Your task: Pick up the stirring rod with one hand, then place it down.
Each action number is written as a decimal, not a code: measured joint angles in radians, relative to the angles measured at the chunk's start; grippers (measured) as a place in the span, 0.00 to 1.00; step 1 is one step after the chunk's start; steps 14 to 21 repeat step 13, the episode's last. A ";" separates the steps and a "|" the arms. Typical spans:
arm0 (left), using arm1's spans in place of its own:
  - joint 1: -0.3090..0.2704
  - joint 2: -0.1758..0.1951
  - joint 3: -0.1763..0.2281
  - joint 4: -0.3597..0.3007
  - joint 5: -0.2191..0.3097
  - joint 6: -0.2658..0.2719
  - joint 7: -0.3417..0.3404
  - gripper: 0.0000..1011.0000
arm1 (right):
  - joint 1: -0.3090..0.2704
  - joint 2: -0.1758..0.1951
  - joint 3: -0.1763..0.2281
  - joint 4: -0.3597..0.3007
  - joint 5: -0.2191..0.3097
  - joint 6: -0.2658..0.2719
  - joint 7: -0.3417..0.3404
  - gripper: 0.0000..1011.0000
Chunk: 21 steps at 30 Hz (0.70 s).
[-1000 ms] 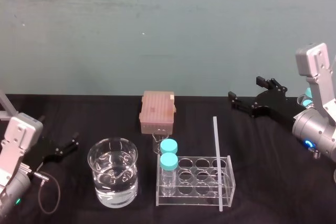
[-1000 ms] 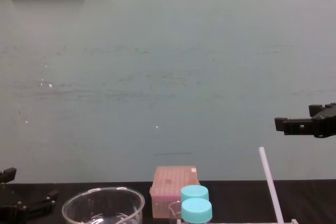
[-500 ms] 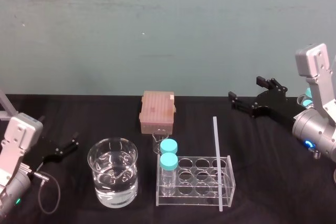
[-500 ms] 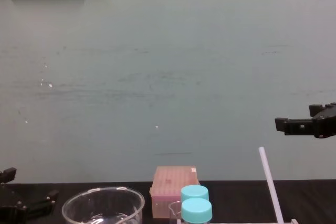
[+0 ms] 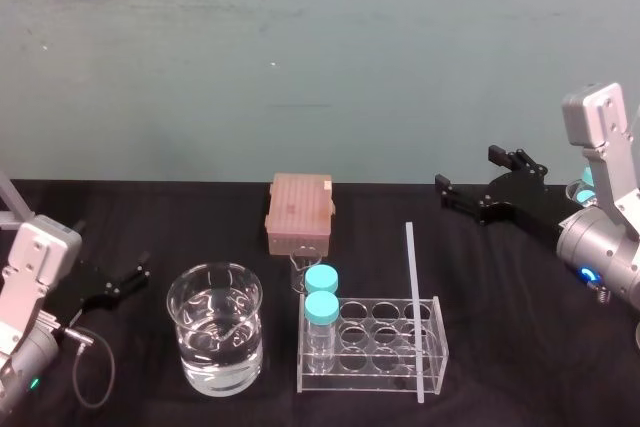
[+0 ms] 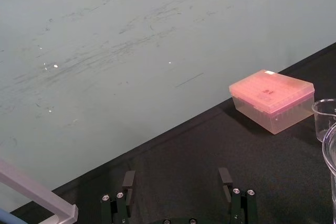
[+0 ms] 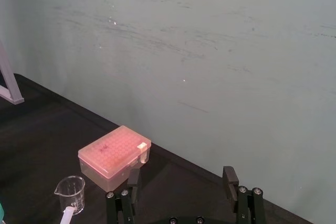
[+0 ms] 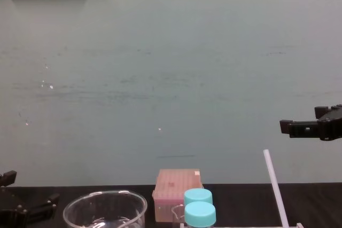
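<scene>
The stirring rod (image 5: pixel 413 307) is a thin whitish stick standing slightly tilted at the right end of a clear rack (image 5: pixel 385 367); its upper part also rises in the chest view (image 8: pixel 274 185). My right gripper (image 5: pixel 467 169) hovers open and empty above the table, behind and to the right of the rod's top, well apart from it; the chest view (image 8: pixel 300 120) and its own wrist view (image 7: pixel 181 177) show the same gap between its fingers. My left gripper (image 5: pixel 110 252) rests low at the far left, open and empty (image 6: pixel 177 178).
A glass beaker of water (image 5: pixel 215 340) stands left of the rack. Two blue-capped bottles (image 5: pixel 321 292) sit in the rack's left end. Behind them are a tiny empty beaker (image 5: pixel 303 269) and a pink tip box (image 5: pixel 299 212). A black cloth covers the table (image 5: pixel 520 347).
</scene>
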 joint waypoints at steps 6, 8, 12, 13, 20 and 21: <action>0.000 0.000 0.000 0.000 0.000 0.000 0.000 0.99 | 0.000 0.000 0.000 0.000 0.000 0.000 0.000 0.99; 0.000 0.000 0.000 0.000 0.000 0.000 0.000 0.99 | 0.000 0.000 0.000 0.000 0.000 0.000 0.000 0.99; 0.000 0.000 0.000 0.000 0.000 0.000 0.000 0.99 | 0.000 0.000 0.000 0.000 0.000 0.000 0.000 0.99; 0.000 0.000 0.000 0.000 0.000 0.000 0.000 0.99 | 0.000 0.000 0.000 0.000 0.000 0.000 0.000 0.99; 0.000 0.000 0.000 0.000 0.000 0.000 0.000 0.99 | 0.000 0.000 0.000 0.000 0.000 0.000 0.000 0.99; 0.000 0.000 0.000 0.000 0.000 0.000 0.000 0.99 | 0.000 0.000 0.000 0.000 0.000 0.000 0.000 0.99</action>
